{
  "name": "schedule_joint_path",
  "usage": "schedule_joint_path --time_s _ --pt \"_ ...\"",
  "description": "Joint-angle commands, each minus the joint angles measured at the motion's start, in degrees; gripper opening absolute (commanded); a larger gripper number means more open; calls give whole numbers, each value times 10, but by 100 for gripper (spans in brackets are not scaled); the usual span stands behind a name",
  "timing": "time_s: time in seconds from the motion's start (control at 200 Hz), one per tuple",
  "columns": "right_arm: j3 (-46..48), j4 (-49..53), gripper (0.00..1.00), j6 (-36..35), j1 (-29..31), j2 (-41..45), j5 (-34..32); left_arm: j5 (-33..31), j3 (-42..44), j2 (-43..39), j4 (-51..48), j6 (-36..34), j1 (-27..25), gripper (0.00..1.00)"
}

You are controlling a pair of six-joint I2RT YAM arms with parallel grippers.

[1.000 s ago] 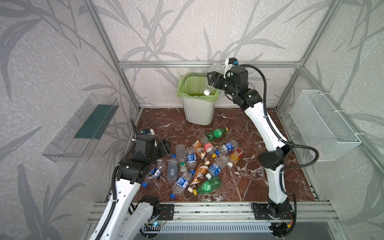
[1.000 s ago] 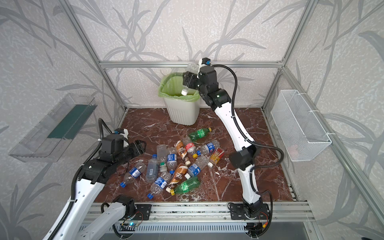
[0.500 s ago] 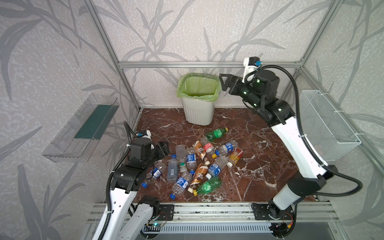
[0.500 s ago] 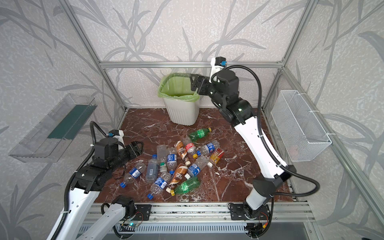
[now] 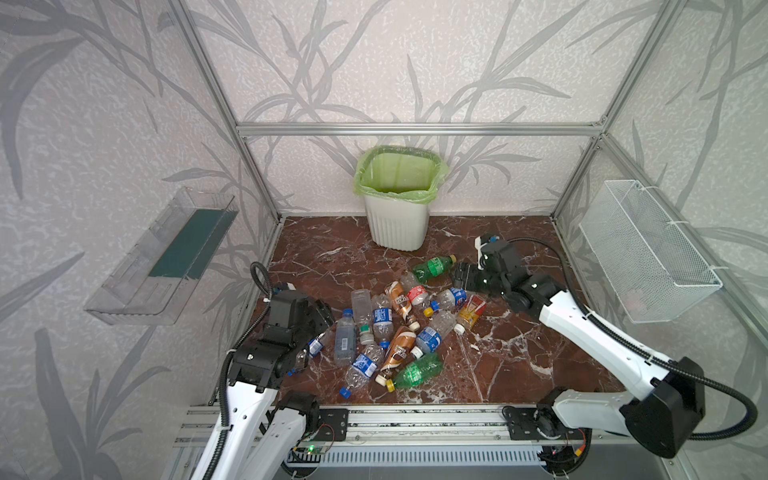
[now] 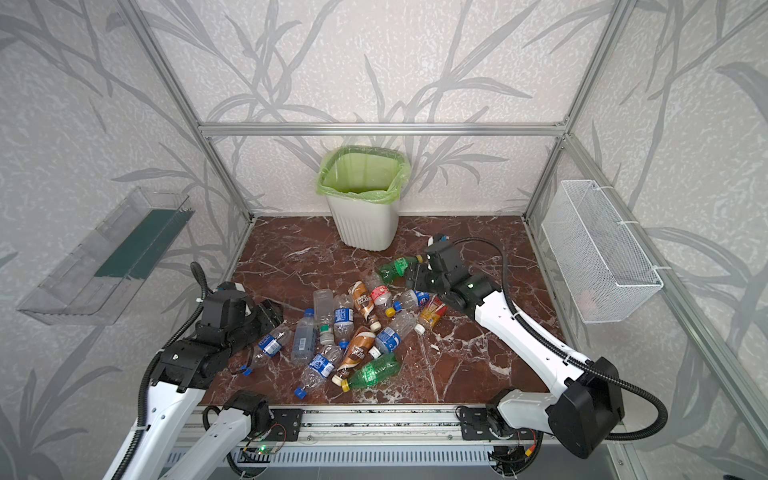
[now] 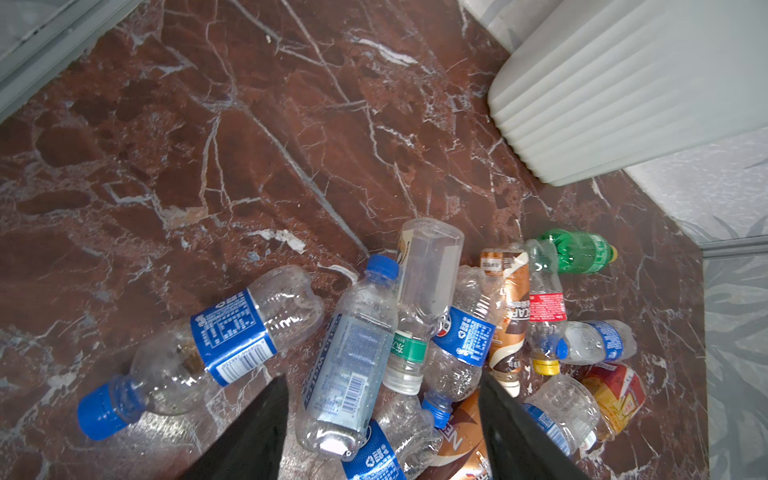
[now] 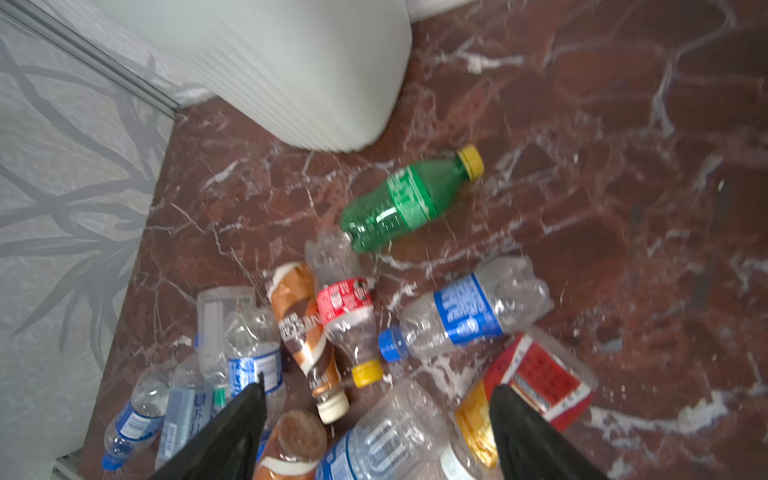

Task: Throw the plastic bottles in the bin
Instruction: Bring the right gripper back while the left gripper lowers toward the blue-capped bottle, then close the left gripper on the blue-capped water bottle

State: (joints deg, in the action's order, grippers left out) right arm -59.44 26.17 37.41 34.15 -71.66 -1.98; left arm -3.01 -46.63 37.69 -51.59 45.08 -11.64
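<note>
Hovering my left gripper (image 7: pixel 382 377), right gripper (image 8: pixel 378 386), jaws apart and empty, over plastic bottles (image 5: pixel 382 322) before the bin (image 5: pixel 397 226), green bottle (image 5: pixel 432 266) nearest it

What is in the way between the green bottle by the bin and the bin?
Nothing visible. The green bottle lies near the bin, with only bare floor between them. It just has to be lifted over the bin's wall.
</note>
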Motion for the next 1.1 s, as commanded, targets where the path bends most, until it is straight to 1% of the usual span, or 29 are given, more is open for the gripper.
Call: schedule_joint_path --time_s 0.0,0.125,0.295,0.33,0.365,0.415,0.485,0.625,0.715,0.765,0.855,0.97,1.095 --pt "38 -10 85 42 20 46 14 -41 21 5 -34 64 -2 75" --pt "80 -26 85 53 39 50 26 -72 39 6 -41 111 -2 76" --pt "107 -36 85 55 42 56 36 -125 39 16 -56 116 -2 80" --pt "110 -35 85 54 42 57 38 -137 37 17 -60 118 -3 82" --pt "112 -35 84 54 42 57 38 -148 36 17 -69 131 -3 89" --pt "117 -36 84 55 42 59 37 -154 37 17 -77 164 -1 94" --pt "121 -39 84 54 42 61 38 -153 38 16 -91 246 -1 99" --pt "131 -42 84 53 42 64 40 -99 49 23 -89 383 -1 99" --pt "135 -43 84 51 42 66 40 -58 44 35 -111 478 -1 99" --pt "137 -42 84 50 42 67 40 -40 39 42 -129 535 -1 97" --pt "140 -43 84 48 42 67 40 -34 44 42 -126 592 -1 95" --pt "143 -44 84 47 42 68 41 -35 76 32 -101 668 -1 94" --pt "144 -42 84 43 42 70 39 -40 99 40 -78 711 4 94"
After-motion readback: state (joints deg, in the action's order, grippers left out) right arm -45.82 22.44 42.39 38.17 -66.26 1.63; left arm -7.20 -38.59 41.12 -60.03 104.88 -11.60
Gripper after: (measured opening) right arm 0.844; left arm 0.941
